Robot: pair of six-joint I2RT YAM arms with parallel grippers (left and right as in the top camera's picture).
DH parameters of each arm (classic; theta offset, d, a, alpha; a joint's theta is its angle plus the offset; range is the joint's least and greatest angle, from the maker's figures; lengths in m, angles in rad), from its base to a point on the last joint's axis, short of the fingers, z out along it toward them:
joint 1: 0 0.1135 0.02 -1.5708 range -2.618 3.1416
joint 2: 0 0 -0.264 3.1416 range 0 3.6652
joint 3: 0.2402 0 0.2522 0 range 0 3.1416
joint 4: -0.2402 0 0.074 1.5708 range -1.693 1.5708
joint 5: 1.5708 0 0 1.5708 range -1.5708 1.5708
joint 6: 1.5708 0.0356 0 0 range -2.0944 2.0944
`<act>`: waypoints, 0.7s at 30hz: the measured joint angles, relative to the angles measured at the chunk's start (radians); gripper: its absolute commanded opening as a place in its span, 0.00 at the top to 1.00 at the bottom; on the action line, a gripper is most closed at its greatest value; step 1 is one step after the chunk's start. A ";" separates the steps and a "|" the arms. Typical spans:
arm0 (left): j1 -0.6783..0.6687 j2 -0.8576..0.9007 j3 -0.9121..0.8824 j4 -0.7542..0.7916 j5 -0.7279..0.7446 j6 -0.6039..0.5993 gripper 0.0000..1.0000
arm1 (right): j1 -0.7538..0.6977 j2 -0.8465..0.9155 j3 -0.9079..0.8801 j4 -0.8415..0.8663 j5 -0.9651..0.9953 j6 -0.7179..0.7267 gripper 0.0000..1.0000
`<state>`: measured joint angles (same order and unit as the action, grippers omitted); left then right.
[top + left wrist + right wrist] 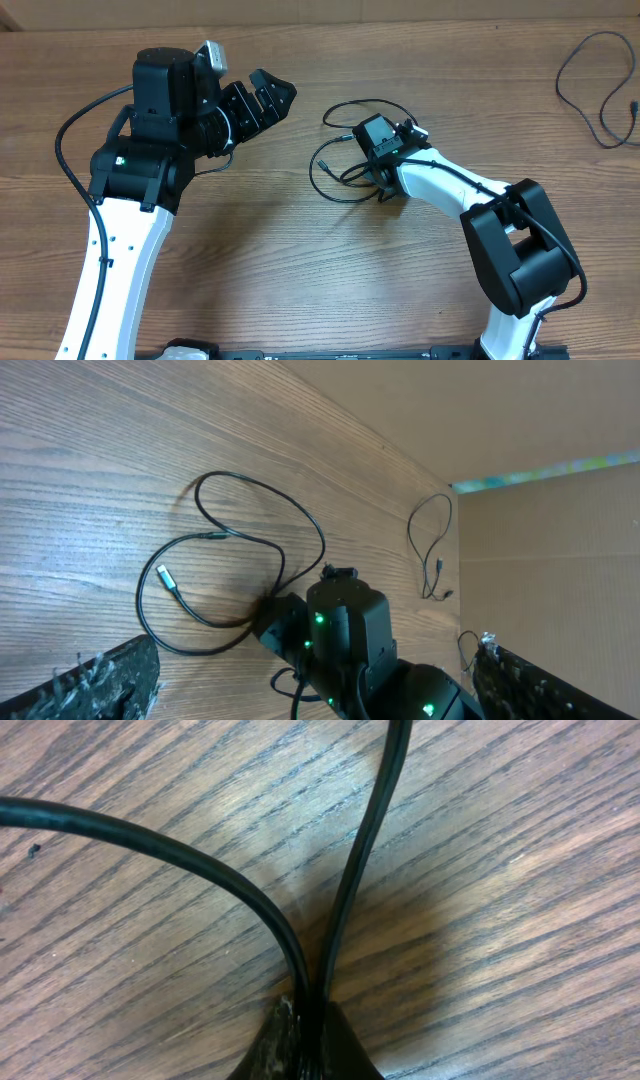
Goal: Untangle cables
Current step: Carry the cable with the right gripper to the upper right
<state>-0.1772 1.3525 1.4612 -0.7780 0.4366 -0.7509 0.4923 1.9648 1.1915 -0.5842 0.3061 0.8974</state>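
Black cable (pixel 362 845) clamped in right claw (pixel 305 1045).

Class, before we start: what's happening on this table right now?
The right arm's fingers are shut on a looped black cable in the middle, pinching two of its strands together. The left arm's fingers are open, off to the left, touching nothing. A second cable lies apart near the far right corner.

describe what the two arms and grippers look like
The left arm and right arm have white links, black joint housings and a loose black wire alongside. The left gripper and right gripper are black; a green light glows on the left.
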 measured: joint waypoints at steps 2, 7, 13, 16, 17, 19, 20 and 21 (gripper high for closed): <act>0.000 0.000 0.000 0.000 0.000 0.000 0.00 | -0.008 0.000 0.000 0.002 -0.013 -0.006 0.96; 0.000 0.000 0.000 0.000 0.000 0.000 0.01 | -0.089 0.000 0.032 -0.043 -0.057 -0.111 0.96; 0.000 0.000 0.000 0.000 0.000 0.000 0.01 | -0.285 0.006 0.163 -0.126 -0.074 -0.352 0.96; 0.000 0.000 0.000 0.000 0.000 0.000 0.00 | -0.388 0.005 0.253 -0.076 -0.074 -0.540 0.96; 0.000 0.000 0.000 0.000 0.000 0.000 0.00 | -0.424 0.006 0.270 -0.041 -0.073 -0.597 0.96; 0.000 0.000 0.000 0.000 0.000 0.000 0.00 | -0.488 0.005 0.285 0.017 -0.074 -0.675 0.96; 0.000 0.000 0.000 0.000 0.000 0.000 0.00 | -0.522 0.005 0.285 0.046 -0.072 -0.709 0.96; 0.000 0.000 0.000 0.000 0.000 0.000 0.00 | -0.558 0.006 0.285 0.070 -0.073 -0.738 0.96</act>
<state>-0.1772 1.3525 1.4612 -0.7780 0.4366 -0.7509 -0.0654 1.9705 1.4765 -0.5140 0.2329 0.1596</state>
